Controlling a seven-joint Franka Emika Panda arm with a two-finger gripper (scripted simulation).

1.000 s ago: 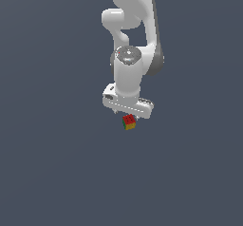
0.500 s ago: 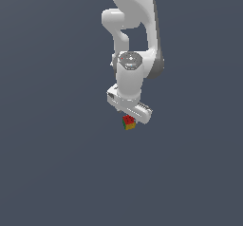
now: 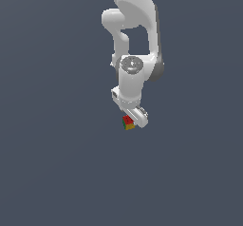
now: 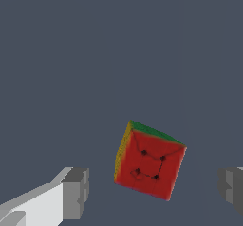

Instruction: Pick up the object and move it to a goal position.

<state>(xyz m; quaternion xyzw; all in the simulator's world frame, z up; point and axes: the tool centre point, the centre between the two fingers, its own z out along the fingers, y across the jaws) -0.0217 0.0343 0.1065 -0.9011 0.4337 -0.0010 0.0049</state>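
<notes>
Now | step: getting ready to grab | fingers (image 4: 76, 192) wide apart, holding nothing | cube (image 4: 149, 161) sits between them, touching neither | next: squeeze shut on it, then lift.

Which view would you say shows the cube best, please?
The wrist view: the cube fills much of the picture, red face forward with green and yellow edges, between the open end effector's fingers. In the exterior view it is a tiny speck partly hidden under the end effector.

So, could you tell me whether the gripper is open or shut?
Open: in the wrist view the gripper fingers stand apart from the cube.
</notes>
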